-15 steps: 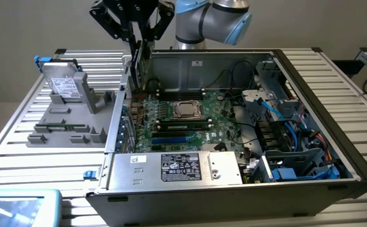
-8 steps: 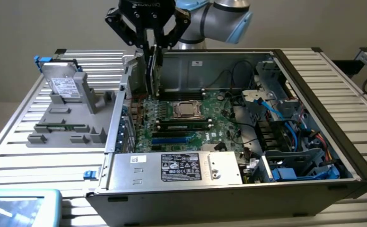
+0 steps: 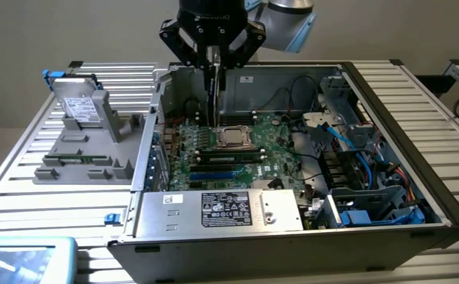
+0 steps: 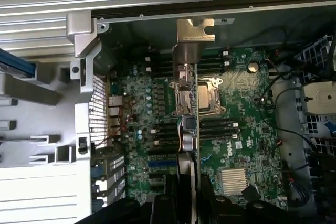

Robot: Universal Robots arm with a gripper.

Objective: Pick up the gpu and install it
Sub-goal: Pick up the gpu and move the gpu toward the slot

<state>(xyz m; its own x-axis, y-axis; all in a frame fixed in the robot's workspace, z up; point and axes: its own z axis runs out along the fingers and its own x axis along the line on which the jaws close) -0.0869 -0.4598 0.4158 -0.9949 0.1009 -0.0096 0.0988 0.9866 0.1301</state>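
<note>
My gripper [image 3: 215, 62] is shut on the gpu [image 3: 216, 97], which hangs edge-on and upright below the fingers, over the back part of the open computer case [image 3: 387, 148]. Its lower end is well above the green motherboard [image 3: 253, 160]. In the wrist view the gpu [image 4: 188, 103] runs away from my gripper [image 4: 188, 200] as a thin card, ending in its silver bracket [image 4: 195, 31] near the case's rear wall. The black fingers [image 4: 170, 203] clamp it from both sides.
A grey power supply [image 3: 222, 210] with a black label fills the case's front. Drive bays with blue cables [image 3: 356, 171] stand on the exterior view's right. Outside the case, on the left, a grey holder [image 3: 80, 148] carries a labelled metal drive [image 3: 80, 106] and a memory stick [image 3: 76, 160].
</note>
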